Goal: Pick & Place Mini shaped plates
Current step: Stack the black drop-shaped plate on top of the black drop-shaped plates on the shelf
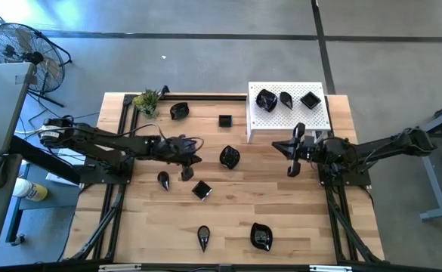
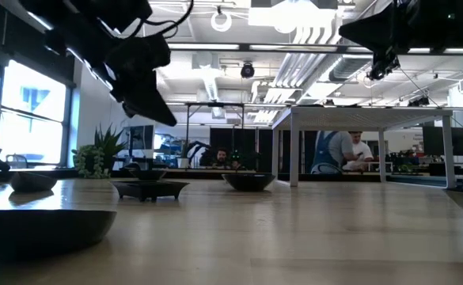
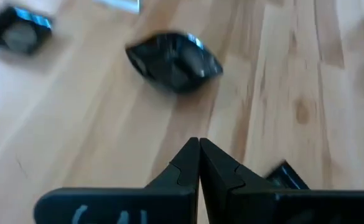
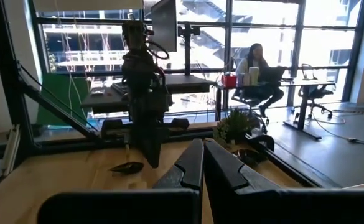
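Note:
Several mini shaped plates, small glossy black dishes, lie scattered on the wooden table [image 1: 281, 211], among them a rounded one [image 1: 230, 157] near the middle and a square one [image 1: 201, 190]. Three more [image 1: 286, 99] sit on the white perforated platform [image 1: 289, 121] at the far right. My left gripper [image 1: 197, 156] hovers shut over the table's middle left, short of the rounded plate [image 3: 175, 59]. My right gripper [image 1: 277, 145] is shut and empty, held level in the air in front of the platform and pointing toward the left arm [image 4: 144, 93].
A small green plant [image 1: 148, 100] stands at the far left corner. A black rail [image 1: 205, 96] runs along the far edge. More plates lie near the front edge [image 1: 203, 237] [image 1: 261, 236]. Bare wood lies at the right front. People sit at desks beyond the table [image 2: 350, 154].

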Motion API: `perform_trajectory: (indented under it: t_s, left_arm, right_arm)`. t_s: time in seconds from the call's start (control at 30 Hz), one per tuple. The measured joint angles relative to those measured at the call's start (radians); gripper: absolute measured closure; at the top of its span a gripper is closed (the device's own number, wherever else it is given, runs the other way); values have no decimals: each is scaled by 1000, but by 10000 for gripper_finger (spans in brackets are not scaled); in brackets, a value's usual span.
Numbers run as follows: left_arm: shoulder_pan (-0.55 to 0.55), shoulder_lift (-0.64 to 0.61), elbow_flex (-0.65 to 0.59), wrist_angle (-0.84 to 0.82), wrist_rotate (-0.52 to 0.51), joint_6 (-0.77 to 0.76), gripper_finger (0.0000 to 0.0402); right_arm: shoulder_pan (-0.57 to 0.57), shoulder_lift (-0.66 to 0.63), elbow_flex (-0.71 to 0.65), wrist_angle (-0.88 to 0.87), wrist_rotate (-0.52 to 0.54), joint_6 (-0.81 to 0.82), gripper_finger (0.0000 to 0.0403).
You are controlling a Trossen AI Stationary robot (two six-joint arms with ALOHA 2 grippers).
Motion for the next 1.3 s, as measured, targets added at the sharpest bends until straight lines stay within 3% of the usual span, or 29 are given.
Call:
perform_trajectory:
  t_s: [0.17,0.47,0.63,0.87,1.3]
  left_arm:
    - [-19,31,55,-145,61,-108,385]
    - [-100,68,70,-220,19,-295,277]
    - [-106,68,68,-349,114,-371,243]
    - [-105,68,68,-523,259,-544,242]
    - [-105,68,68,-884,276,-792,257]
  right_arm:
    - [0,-1,0,20,-17,-41,402]
    - [0,8,0,18,-43,-79,402]
    - [-1,24,0,24,-44,-84,400]
    - [-1,26,0,24,-44,-85,401]
    - [-1,26,0,24,-44,-87,402]
